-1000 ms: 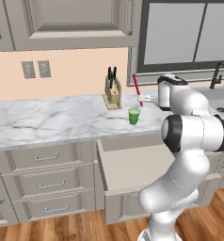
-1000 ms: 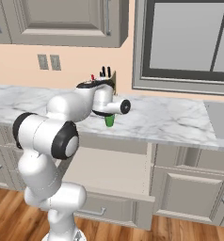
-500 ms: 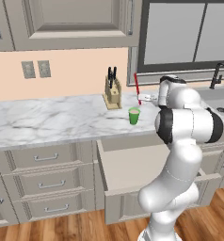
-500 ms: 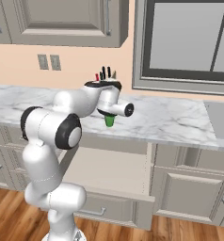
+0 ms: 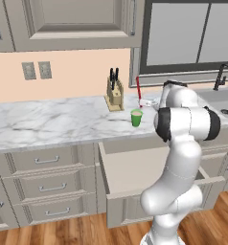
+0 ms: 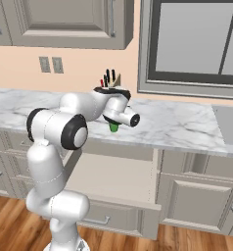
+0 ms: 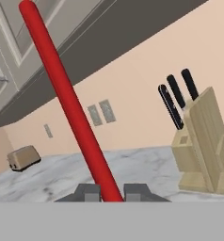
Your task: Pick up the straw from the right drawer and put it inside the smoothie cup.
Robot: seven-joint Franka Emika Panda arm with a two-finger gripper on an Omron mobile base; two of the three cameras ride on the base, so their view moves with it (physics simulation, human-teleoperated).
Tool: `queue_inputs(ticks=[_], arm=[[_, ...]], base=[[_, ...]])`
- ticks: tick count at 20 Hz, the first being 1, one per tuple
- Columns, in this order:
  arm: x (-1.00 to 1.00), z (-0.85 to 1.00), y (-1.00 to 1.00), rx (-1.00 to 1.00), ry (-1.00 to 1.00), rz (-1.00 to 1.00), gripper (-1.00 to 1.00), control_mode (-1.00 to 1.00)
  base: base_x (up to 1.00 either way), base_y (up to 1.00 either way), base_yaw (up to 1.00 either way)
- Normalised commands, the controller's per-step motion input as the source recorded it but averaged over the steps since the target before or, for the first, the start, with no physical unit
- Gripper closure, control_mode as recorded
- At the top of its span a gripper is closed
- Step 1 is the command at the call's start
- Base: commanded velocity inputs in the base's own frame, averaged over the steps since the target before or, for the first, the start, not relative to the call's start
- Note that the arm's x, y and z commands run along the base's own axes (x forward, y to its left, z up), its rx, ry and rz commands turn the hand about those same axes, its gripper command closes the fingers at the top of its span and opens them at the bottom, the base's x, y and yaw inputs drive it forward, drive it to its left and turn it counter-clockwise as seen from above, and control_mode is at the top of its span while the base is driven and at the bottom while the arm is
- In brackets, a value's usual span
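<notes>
The two-finger gripper [image 7: 112,192] is clamped on the thin red straw [image 5: 138,91], held near-upright over the marble counter [image 5: 49,122] just beside the small green smoothie cup [image 5: 136,117]; carry step, insertion apparently requires lowering its bottom end into the cup.

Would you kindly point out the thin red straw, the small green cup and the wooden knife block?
thin red straw [image 7: 71,108], hand view, mid-shaft.
small green cup [image 5: 136,118], left base view, side wall.
wooden knife block [image 7: 204,141], hand view, slanted face.

One straw [image 7: 71,110] — perhaps three knives [image 7: 177,96]
</notes>
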Motion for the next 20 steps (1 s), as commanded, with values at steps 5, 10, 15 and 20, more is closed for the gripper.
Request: queue_inputs(ticks=[5, 10, 15, 20], arm=[[0.29, -0.30, 0.00, 0.00, -0.02, 0.01, 1.00, -1.00], [0.27, -0.26, 0.00, 0.00, -0.02, 0.00, 1.00, -1.00], [0.23, -0.23, 0.00, 0.00, 0.00, 0.00, 1.00, -1.00], [0.25, -0.19, 0.00, 0.00, 0.00, 0.00, 1.00, -1.00]], base=[[0.00, 0.00, 0.00], [0.00, 0.00, 0.00], [0.00, 0.00, 0.00], [0.00, 0.00, 0.00]])
